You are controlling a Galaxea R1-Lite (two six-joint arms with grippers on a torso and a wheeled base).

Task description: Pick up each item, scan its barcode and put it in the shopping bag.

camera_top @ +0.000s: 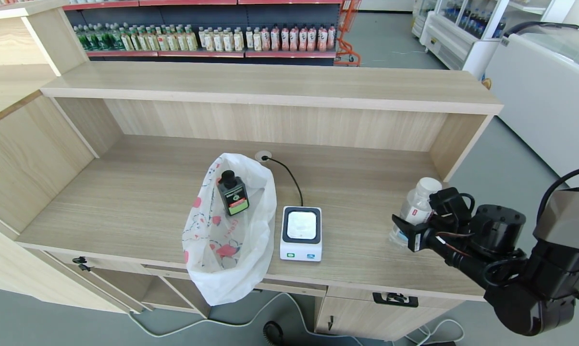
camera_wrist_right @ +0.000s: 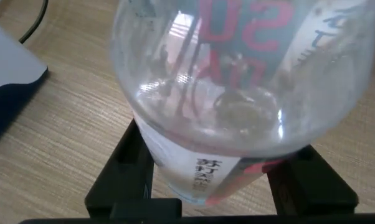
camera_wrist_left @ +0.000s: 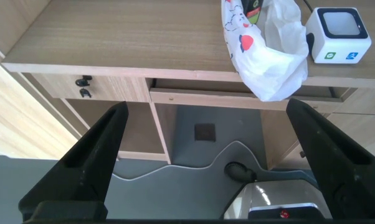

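1. While the right gripper (camera_top: 420, 221) pinches the bottle (camera_top: 416, 204) at the counter's (camera_top: 140, 202) right end, well apart from the scanner (camera_top: 301, 233), keep the hold firm.
2. Judged: face the barcode to the scanner glass first, then move to the bag (camera_top: 231, 240).
3. Left gripper (camera_wrist_left: 206, 162): fingers spread, empty, higher than the counter edge.

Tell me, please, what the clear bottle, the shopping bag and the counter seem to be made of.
The clear bottle looks like glossy transparent plastic; the counter shows through its wall. The shopping bag is thin, crinkled white plastic film, slightly see-through. The counter has matt wood grain, perhaps laminate rather than solid wood.
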